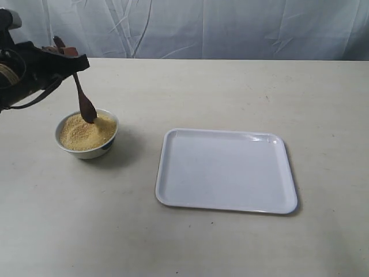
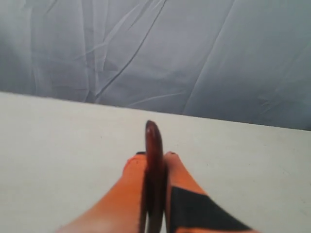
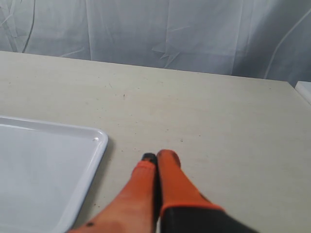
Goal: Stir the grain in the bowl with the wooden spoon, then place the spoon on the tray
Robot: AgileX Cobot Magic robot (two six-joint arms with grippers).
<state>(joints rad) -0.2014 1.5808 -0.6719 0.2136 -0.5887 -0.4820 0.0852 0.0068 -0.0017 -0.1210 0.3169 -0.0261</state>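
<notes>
The small white bowl point(image 1: 90, 154) stands at the left of the table, heaped with yellowish-tan grain point(image 1: 86, 131). The dark wooden spoon point(image 1: 82, 95) stands almost upright, its head just above the grain. My left gripper point(image 1: 66, 55) is shut on the spoon's handle above the bowl; in the left wrist view the handle point(image 2: 154, 160) is pinched between the orange fingers point(image 2: 182, 179). The white tray point(image 1: 226, 170) lies right of the bowl. My right gripper point(image 3: 158, 158) is shut and holds nothing, hovering over bare table beside the tray's corner point(image 3: 95, 141).
A pale wrinkled curtain point(image 1: 230, 26) hangs behind the table's far edge. The tray holds nothing. A white object's edge point(image 3: 304, 90) shows at the table's side in the right wrist view.
</notes>
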